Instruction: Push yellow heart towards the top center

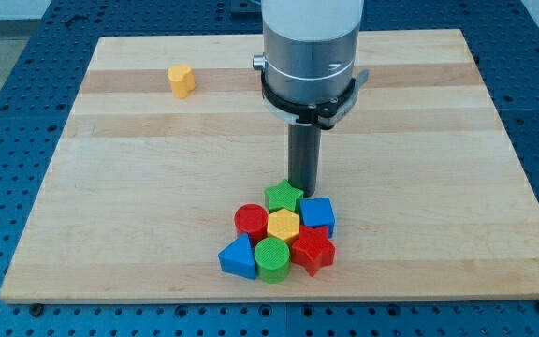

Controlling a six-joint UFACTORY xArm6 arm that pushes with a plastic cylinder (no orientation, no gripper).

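Observation:
The yellow heart [182, 80] lies alone near the view's top left of the wooden board [110, 168]. My tip [301, 186] is far from it, down at the centre, touching or just behind the green star [284, 197] at the top of a block cluster. The rod hangs from the large grey arm body [310, 47] at the view's top centre.
A tight cluster sits at the bottom centre: green star, red cylinder [250, 222], yellow hexagon [284, 226], blue cube [317, 214], blue triangle [239, 257], green cylinder [272, 258], and a red block [313, 251]. The board lies on a blue perforated table [7, 94].

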